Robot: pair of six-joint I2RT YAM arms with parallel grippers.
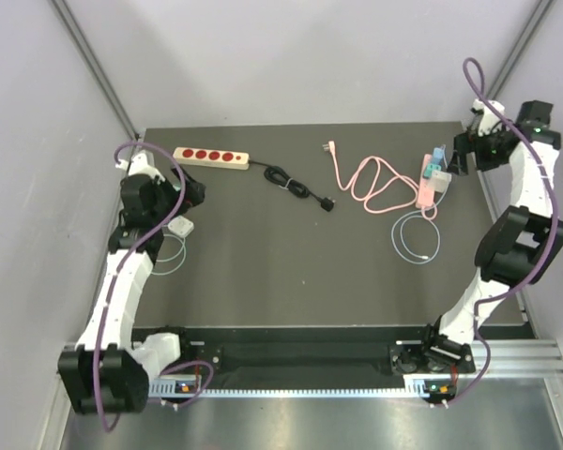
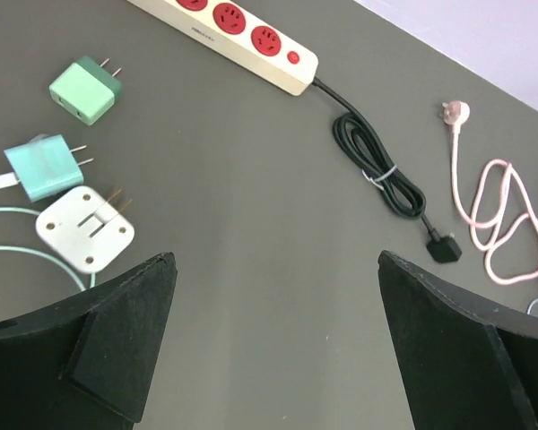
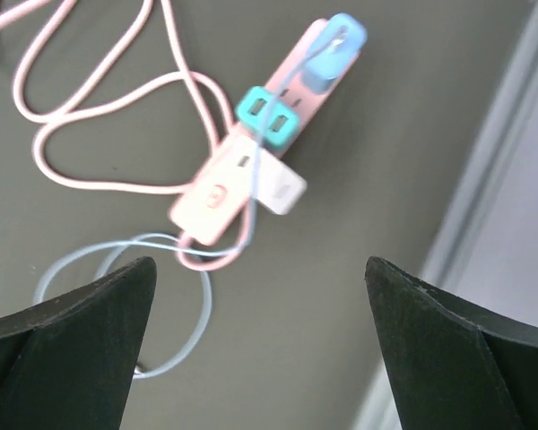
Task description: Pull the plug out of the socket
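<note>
**Task item.** The pink socket strip (image 3: 208, 199) lies flat near the right edge of the table (image 1: 263, 272). Three plugs are seated in it in a row:
- a blue plug (image 3: 341, 38) at one end
- a teal plug (image 3: 269, 115) in the middle
- a white plug (image 3: 276, 184) closest to the strip's switch end

A thin pale cable (image 3: 117, 269) runs along the strip and forms a loop on the table just past the switch end. The strip's own pink cord (image 3: 90, 98) lies in loose curves to one side. Its pink mains plug (image 2: 455, 112) rests free on the table.

**Right arm.** The right gripper (image 3: 260, 269) is just beside the strip, and the strip shows in the gap between the fingers. The jaws are spread wide and hold nothing. No finger contact with the strip or the plugs is visible (the blue plug is blurred in the wrist view).

**Left arm.** The left gripper (image 2: 276, 260) is over the left side of the table, well apart from the pink strip. Its jaws are also spread and empty. Three loose adapters lie just beside it:
- a green adapter (image 2: 85, 90)
- a teal adapter (image 2: 43, 166)
- a white round-cornered adapter (image 2: 85, 228), prongs up

**Other items.** A cream power strip (image 1: 211, 157) with red sockets lies along the far left of the table. Its black cord (image 1: 286, 178) is bundled near the middle of the table and ends in a black plug (image 1: 327, 203).
</note>
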